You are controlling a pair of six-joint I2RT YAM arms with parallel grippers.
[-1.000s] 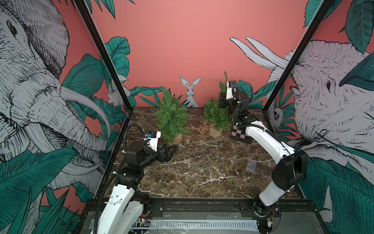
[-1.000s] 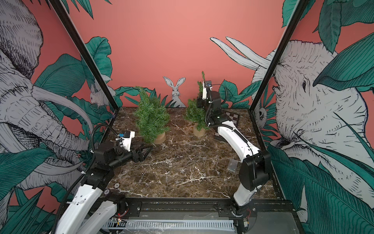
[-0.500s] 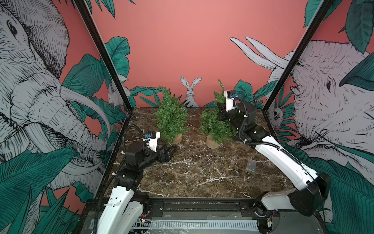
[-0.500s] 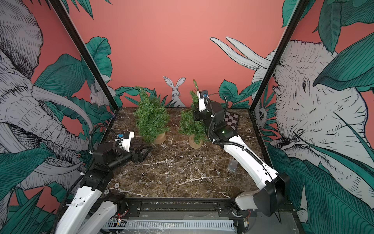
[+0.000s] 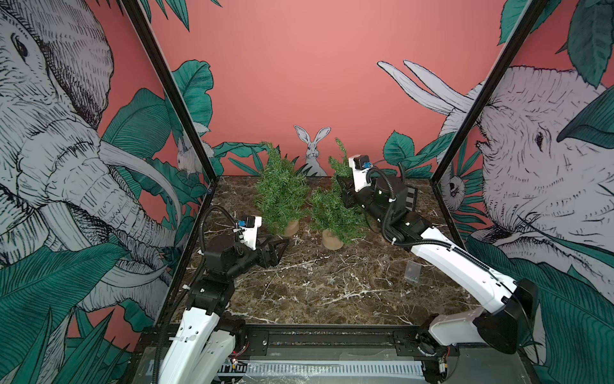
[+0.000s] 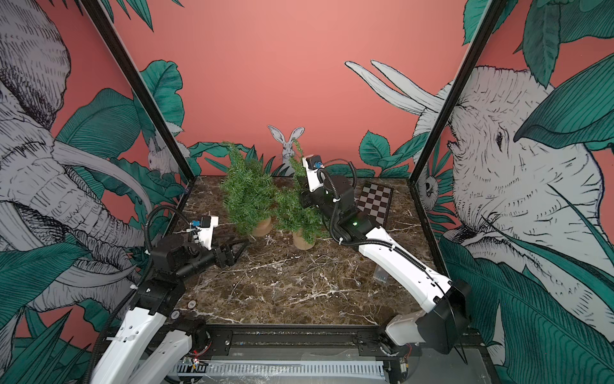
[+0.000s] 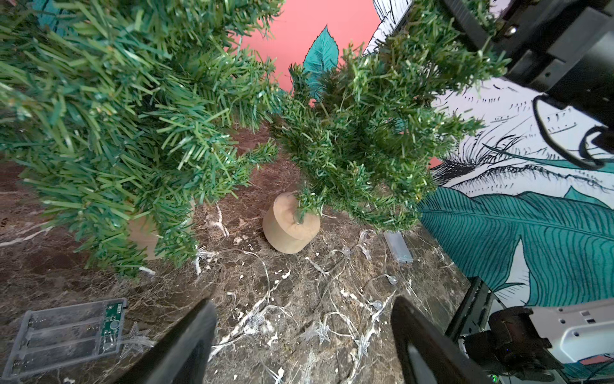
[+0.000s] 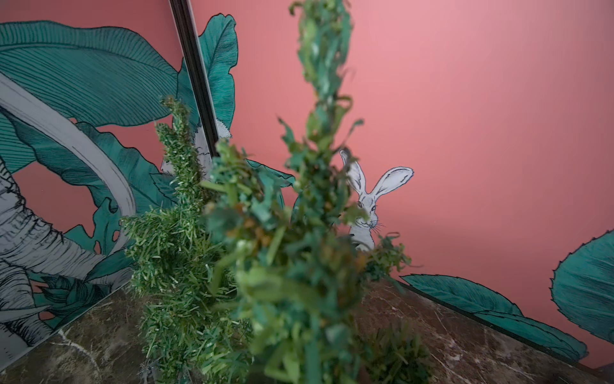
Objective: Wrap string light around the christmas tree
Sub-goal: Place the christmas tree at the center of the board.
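My right gripper [image 5: 346, 194] is shut on the upper trunk of a small green christmas tree [image 5: 335, 207], its fingers buried in the foliage. The tree leans, and its wooden base [image 7: 290, 226] is at or just above the marble. In the right wrist view blurred branches of this tree [image 8: 299, 282] hide the jaws. The string light [image 7: 319, 332], clear wire with star bulbs, lies loose on the table in front of the base. My left gripper [image 7: 302, 306] hangs open over those stars, holding nothing, in front of the left tree in a top view [image 6: 241, 247].
A second, bigger tree [image 5: 282, 196] stands just left of the held one, their branches touching. Clear battery boxes lie on the marble table [image 5: 315, 299]: one by my left gripper [image 7: 66, 332], one at the right [image 5: 412, 271]. A checkerboard [image 6: 375, 202] lies at the back right.
The right arm has carried the christmas tree from the back right corner forward and left, up against the second tree. The left arm has stayed put, jaws open.
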